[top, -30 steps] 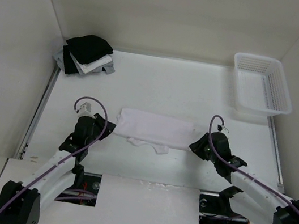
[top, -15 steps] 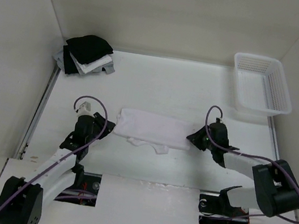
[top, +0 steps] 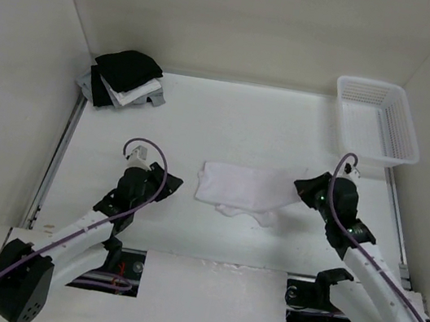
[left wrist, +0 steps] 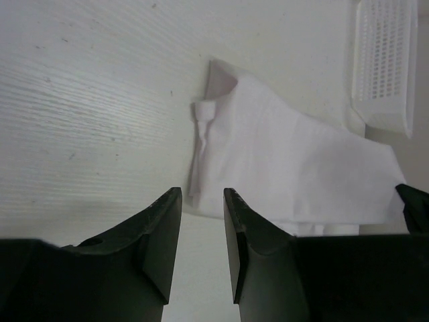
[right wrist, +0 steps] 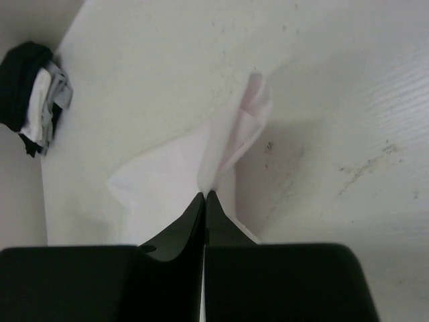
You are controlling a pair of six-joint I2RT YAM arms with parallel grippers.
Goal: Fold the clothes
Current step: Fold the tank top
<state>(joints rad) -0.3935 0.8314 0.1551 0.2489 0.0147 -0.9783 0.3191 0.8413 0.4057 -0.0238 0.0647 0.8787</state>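
Surface: white table point(top: 246, 125) boxed in by pale walls.
Far-left pile: black, white and grey garments point(top: 125, 80) sit at the back corner, well apart from the work.
Left gripper point(left wrist: 201, 194): fingers spread, holding nothing, low over the table.
White top point(top: 242, 189): lies mid-table between the arms, its long axis running left to right. Its left end is just ahead of the left gripper and not touching it.
Right gripper point(right wrist: 204, 194): pressed together, pinching the top's right edge, which is lifted slightly.
Basket point(top: 378, 122): far right, empty.
Key relation: the free left end is nearer the left arm, but that arm stays clear of it.
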